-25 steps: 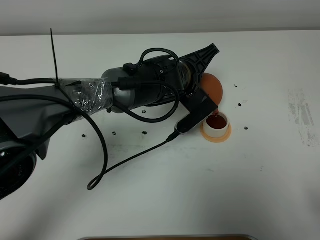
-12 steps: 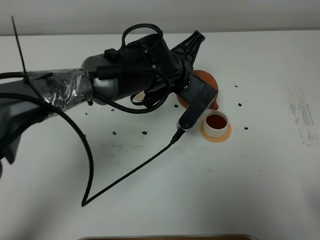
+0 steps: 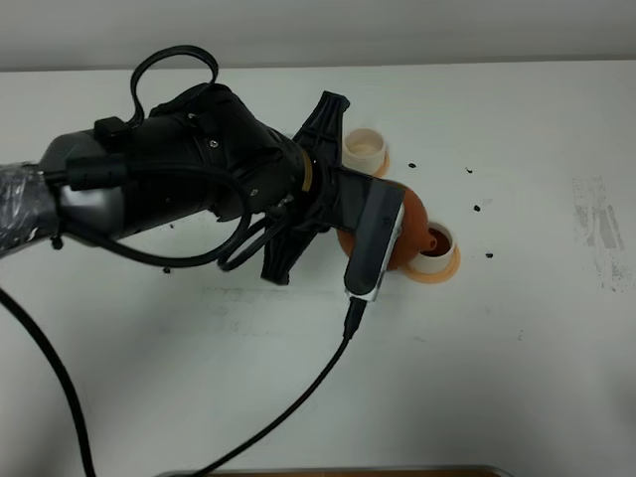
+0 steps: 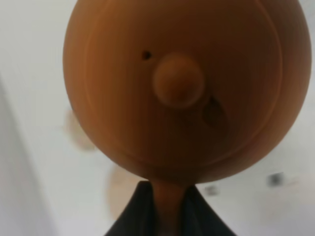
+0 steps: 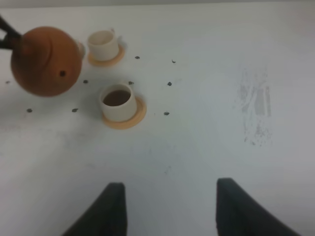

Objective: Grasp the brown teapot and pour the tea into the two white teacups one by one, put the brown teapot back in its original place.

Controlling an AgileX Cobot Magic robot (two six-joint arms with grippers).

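Left gripper (image 4: 167, 209) clasps the brown teapot (image 4: 182, 88), which sits just ahead.

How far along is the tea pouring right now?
One white teacup already holds tea. The left gripper grips the brown teapot by its handle, spout over that cup. Left: fill the other teacup, which looks empty, then return the teapot to its place.

Right half of table (image 3: 556, 348) open, front-right strip open too. Left arm (image 3: 179, 189) bulk blocks left-centre, with brown teapot (image 3: 415, 221) hanging over the filled teacup (image 3: 437, 250). Empty teacup (image 3: 363, 149) sits just behind the arm. Cable (image 3: 298, 397) trails across front-left.
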